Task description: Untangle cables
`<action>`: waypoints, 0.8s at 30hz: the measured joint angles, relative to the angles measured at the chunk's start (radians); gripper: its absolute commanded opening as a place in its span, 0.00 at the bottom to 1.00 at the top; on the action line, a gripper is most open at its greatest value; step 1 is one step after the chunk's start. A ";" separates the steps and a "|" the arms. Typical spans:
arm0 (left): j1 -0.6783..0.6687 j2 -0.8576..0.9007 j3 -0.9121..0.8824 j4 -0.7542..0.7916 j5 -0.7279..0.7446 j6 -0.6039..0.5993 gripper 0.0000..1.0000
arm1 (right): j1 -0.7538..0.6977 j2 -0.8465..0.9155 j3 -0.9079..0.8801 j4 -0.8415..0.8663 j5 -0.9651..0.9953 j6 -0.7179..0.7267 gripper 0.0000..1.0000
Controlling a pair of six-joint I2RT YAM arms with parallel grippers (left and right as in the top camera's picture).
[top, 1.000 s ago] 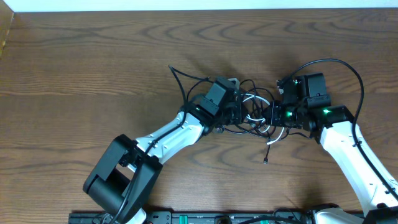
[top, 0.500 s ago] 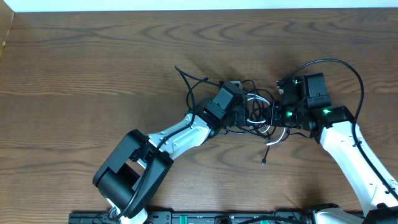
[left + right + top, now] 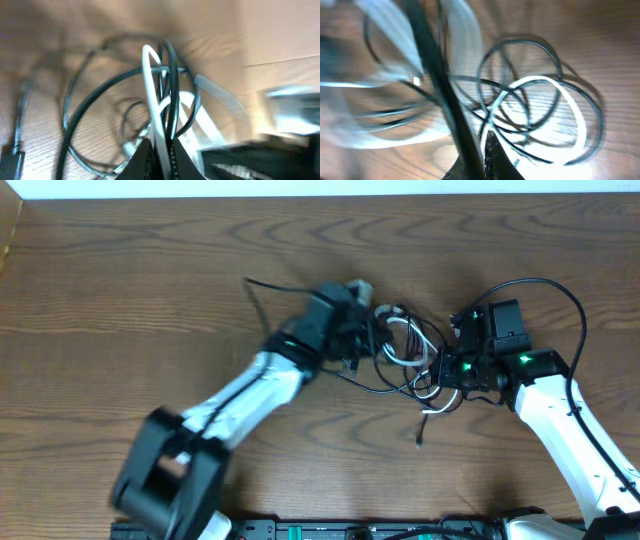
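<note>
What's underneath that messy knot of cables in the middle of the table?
Under the cables only the bare wooden table shows through the loops. The left gripper and right gripper cover the knot's two ends, so what lies beneath them is hidden.

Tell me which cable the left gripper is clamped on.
The white cable: it runs straight down between the left gripper's fingertips, the only pale cord among the black ones looping around it.

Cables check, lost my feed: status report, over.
Left gripper shut on white cable, arm motion-blurred. Right gripper shut on black cable. Cables still knotted between both grippers. Nothing else in the way on table.
</note>
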 measured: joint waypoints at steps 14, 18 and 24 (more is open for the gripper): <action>0.095 -0.140 0.000 0.000 0.254 0.005 0.08 | -0.006 0.000 0.000 -0.008 -0.084 -0.078 0.62; 0.095 -0.141 0.000 -0.035 0.355 0.084 0.08 | -0.024 0.000 0.005 0.026 -0.166 -0.141 0.67; 0.095 -0.141 0.001 -0.198 0.438 0.234 0.08 | -0.062 0.000 0.077 0.051 -0.201 -0.168 0.74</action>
